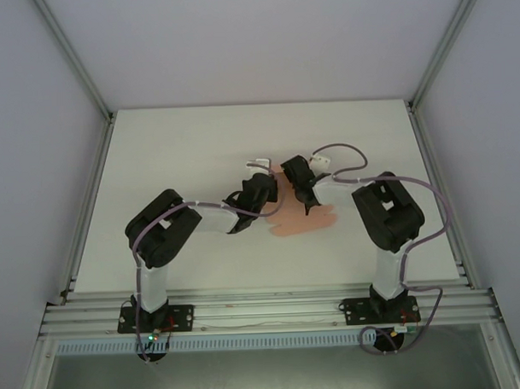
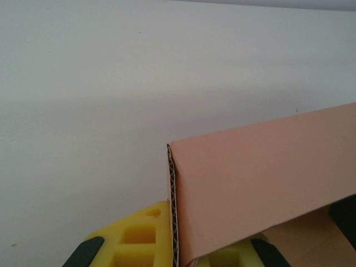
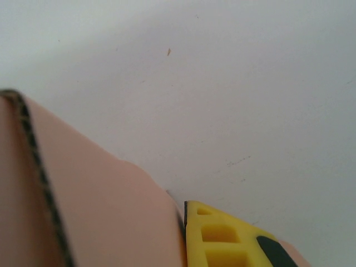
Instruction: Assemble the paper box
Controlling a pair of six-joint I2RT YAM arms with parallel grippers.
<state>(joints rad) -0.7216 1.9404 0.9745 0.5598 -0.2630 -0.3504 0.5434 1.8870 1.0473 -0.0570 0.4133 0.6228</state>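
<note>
The paper box (image 1: 305, 220) is a salmon-pink card sheet lying partly flat on the white table, with its far part lifted between the two grippers. My left gripper (image 1: 262, 193) is shut on a raised panel. In the left wrist view that panel's corrugated edge (image 2: 173, 189) runs between the yellow fingers (image 2: 139, 242), and the pink face (image 2: 261, 183) spreads out to the right. My right gripper (image 1: 299, 181) is shut on another flap from the opposite side. In the right wrist view a rounded pink flap (image 3: 105, 206) presses against one yellow finger (image 3: 222, 239) and hides the other finger.
The white table (image 1: 182, 154) extends around the card, bounded by aluminium rails (image 1: 247, 302) at the near edge and grey enclosure walls at both sides. Both arms' elbows (image 1: 163, 225) (image 1: 389, 211) rise over the near half. A purple cable (image 1: 353, 157) loops over the right arm.
</note>
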